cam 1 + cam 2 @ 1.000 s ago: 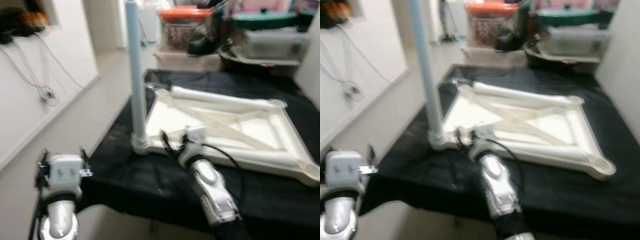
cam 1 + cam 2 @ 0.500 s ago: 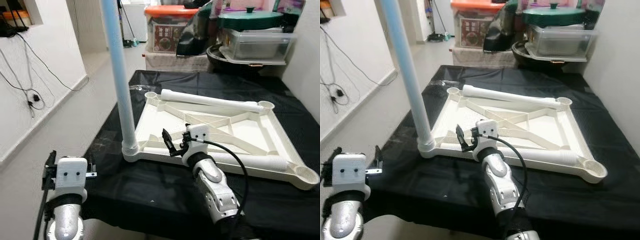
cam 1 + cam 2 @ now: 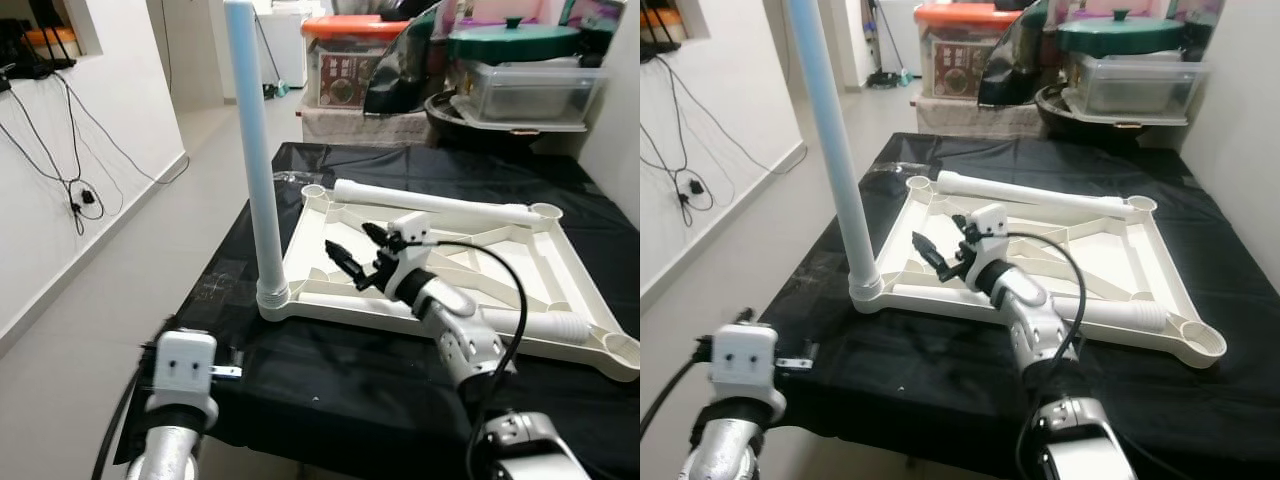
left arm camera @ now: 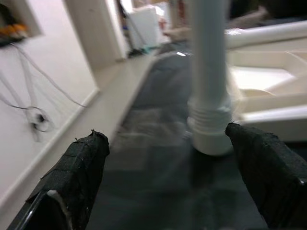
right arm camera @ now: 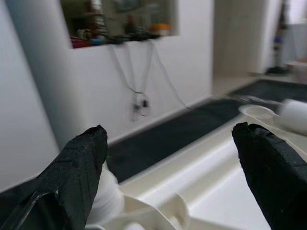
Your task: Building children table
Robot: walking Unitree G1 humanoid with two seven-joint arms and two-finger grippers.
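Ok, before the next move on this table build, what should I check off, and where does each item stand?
1. Blue leg upright in its corner socket: ok.
2. White tabletop flat, underside up, on the black cloth: ok.
3. Right claw open, above the tabletop, holding nothing: ok.
4. Left claw open, facing the blue leg's base: ok.
5. Two loose white legs lying on the tabletop: ok.
6. Blue leg fully screwed in: cannot tell.

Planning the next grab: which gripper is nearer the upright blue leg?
Right. The right gripper hovers open over the tabletop frame, just beside the upright blue leg. The left gripper sits lower, off the table's near edge, facing the leg's base.
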